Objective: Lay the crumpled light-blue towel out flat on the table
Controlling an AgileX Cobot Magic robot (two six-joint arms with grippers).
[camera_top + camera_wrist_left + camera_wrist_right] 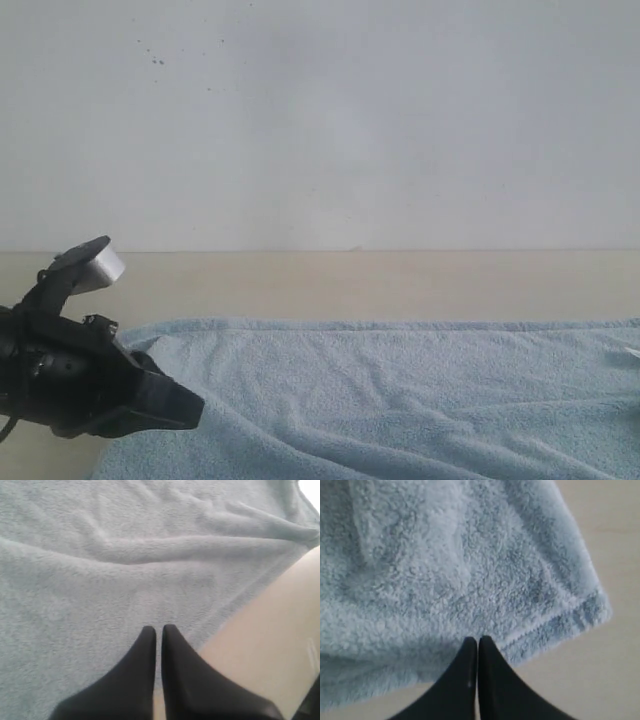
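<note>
The light-blue towel [400,390] lies wide and mostly flat over the cream table [350,285], with shallow wrinkles running across it. My left gripper [185,405] hangs at the towel's left edge. In the left wrist view this gripper [159,628] is shut, nothing between its fingers, well above the towel [125,565] beside bare table [270,645]. My right gripper [477,639] is shut too, its tips over the hemmed border of the towel [445,570] close to a corner [592,612]. The right gripper does not show in the exterior view.
A white speckled wall [320,120] rises behind the table's far edge. A strip of bare table lies between the wall and the towel's far hem. Bare table [580,680] also shows beyond the towel's corner.
</note>
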